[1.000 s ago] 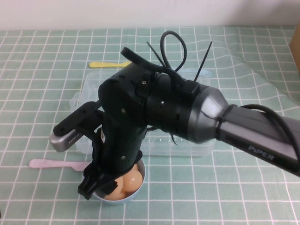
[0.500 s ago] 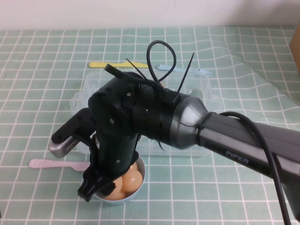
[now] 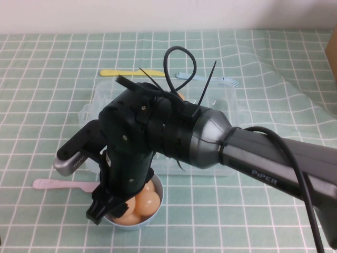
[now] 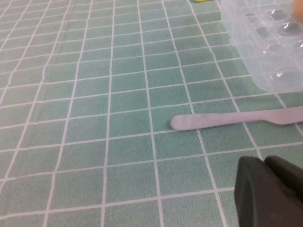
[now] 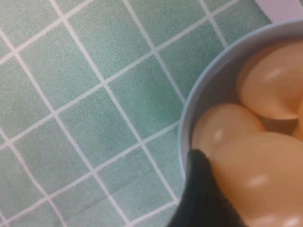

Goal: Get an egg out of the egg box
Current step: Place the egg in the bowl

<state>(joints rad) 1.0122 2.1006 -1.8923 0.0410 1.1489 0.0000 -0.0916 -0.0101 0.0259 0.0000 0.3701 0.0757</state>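
Note:
My right arm reaches over the clear plastic egg box (image 3: 234, 108) and down into a small light-blue bowl (image 3: 158, 210) at the near edge. My right gripper (image 3: 109, 212) is at the bowl, shut on a pale orange egg (image 5: 258, 182) that rests against its dark finger (image 5: 201, 198). Three more eggs (image 5: 272, 80) lie in the bowl, and several eggs show in the high view (image 3: 147, 201). Most of the box is hidden by the arm; one egg peeks out at its far side (image 3: 180, 96). My left gripper (image 4: 272, 189) is shut and empty, low over the cloth near the box corner (image 4: 265, 42).
A pink plastic knife (image 3: 58, 184) lies left of the bowl and also shows in the left wrist view (image 4: 222, 120). A yellow knife (image 3: 121, 72) and a blue fork (image 3: 210, 79) lie behind the box. A green checked cloth (image 3: 42, 105) covers the table.
My right arm has shifted a little left and lower over the box. Its gripper has stayed at the bowl with the egg.

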